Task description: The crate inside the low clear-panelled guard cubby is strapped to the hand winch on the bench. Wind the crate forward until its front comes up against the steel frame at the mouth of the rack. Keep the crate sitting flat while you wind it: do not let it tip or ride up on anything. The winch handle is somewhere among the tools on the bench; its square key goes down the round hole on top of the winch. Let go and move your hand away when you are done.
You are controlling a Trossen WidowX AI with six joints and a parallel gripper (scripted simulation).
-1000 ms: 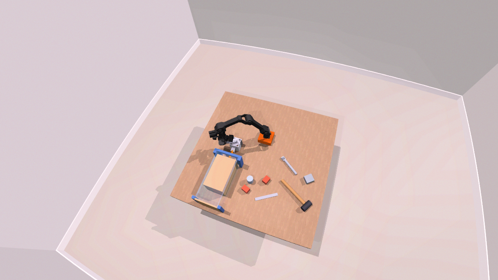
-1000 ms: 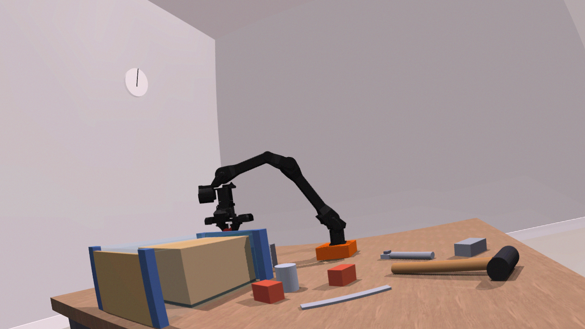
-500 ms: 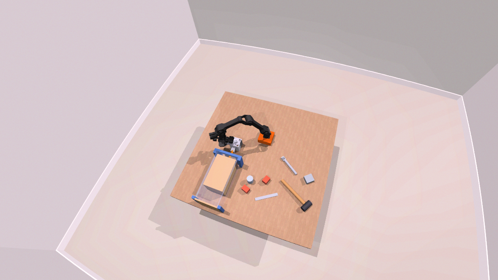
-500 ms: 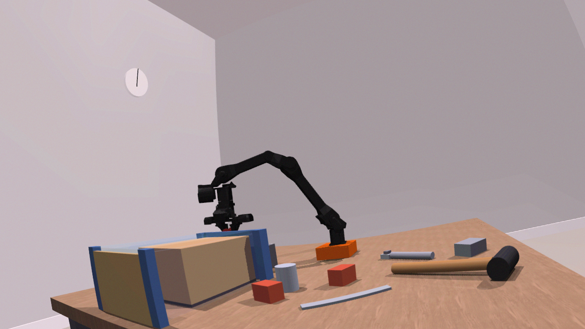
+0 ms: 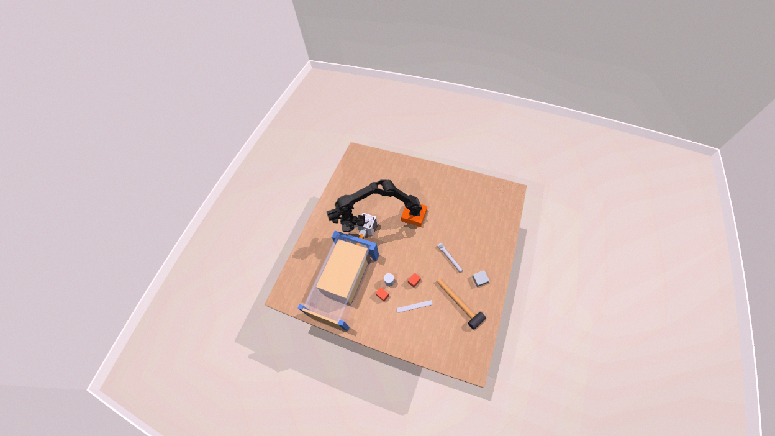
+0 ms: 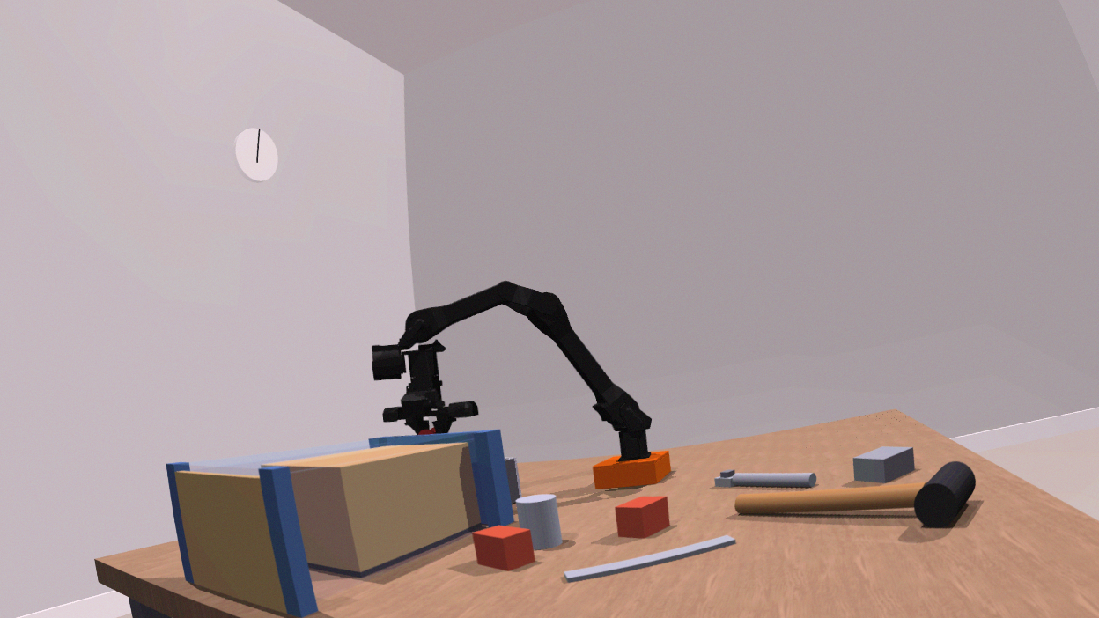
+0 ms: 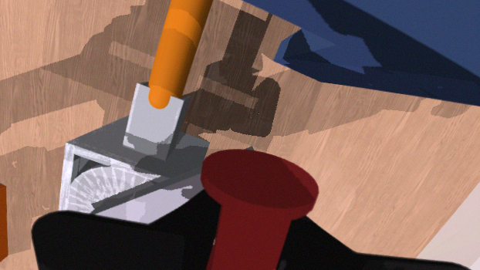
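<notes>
My gripper (image 5: pixel 354 222) (image 6: pixel 428 431) (image 7: pixel 243 187) is shut on the red knob (image 7: pixel 258 179) of the winch handle. The handle's grey arm (image 7: pixel 154 204) reaches over the winch (image 5: pixel 369 226) (image 7: pixel 102 136); its key end is hidden. An orange strap (image 5: pixel 361 236) (image 7: pixel 177 46) runs from the winch towards the crate. The tan crate (image 5: pixel 344 268) (image 6: pixel 407 491) sits flat inside the clear-panelled cubby, its front close to the blue frame (image 5: pixel 354 239) (image 6: pixel 491 476) at the mouth. I cannot tell whether they touch.
Right of the cubby on the bench (image 5: pixel 412 346) are a grey cylinder (image 5: pixel 388 279) (image 6: pixel 539 522), two red blocks (image 5: pixel 413 279) (image 5: pixel 382 294), a flat strip (image 5: pixel 414 307), a wrench-like tool (image 5: pixel 451 258), a mallet (image 5: pixel 457 300) and a grey block (image 5: pixel 480 278). The orange arm base (image 5: pixel 413 218) stands behind.
</notes>
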